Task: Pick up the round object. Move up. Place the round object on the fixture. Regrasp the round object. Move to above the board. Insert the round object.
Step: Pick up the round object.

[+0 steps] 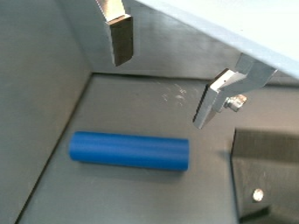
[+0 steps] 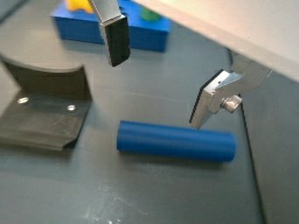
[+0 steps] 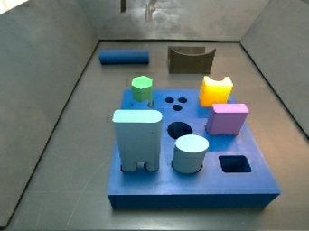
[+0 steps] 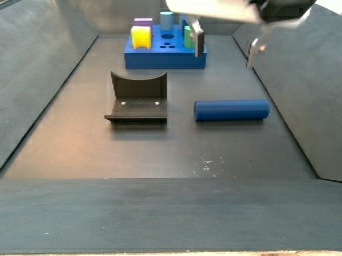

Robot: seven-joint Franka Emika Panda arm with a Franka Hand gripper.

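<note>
End effector (image 2: 158,79) above rod (image 2: 176,141)

I can read no text, label, brand, number or sign anywhere; my gripper (image 2: 158,80), hanging above the round object (image 2: 176,141), is unmarked too.

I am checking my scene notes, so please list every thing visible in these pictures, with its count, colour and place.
round object: one, dark blue, lying on the floor beside the fixture, not held.
fixture: one, dark brown, on the floor past the board's far edge.
board: one, blue, on the floor.
tall block: one, pale blue, standing on the board.
short cylinder: one, pale blue, on the board.
pink block: one, on the board.
yellow block: one, on the board.
green piece: one, on the board.
hand: one, silver fingers, open, above the round object.
</note>
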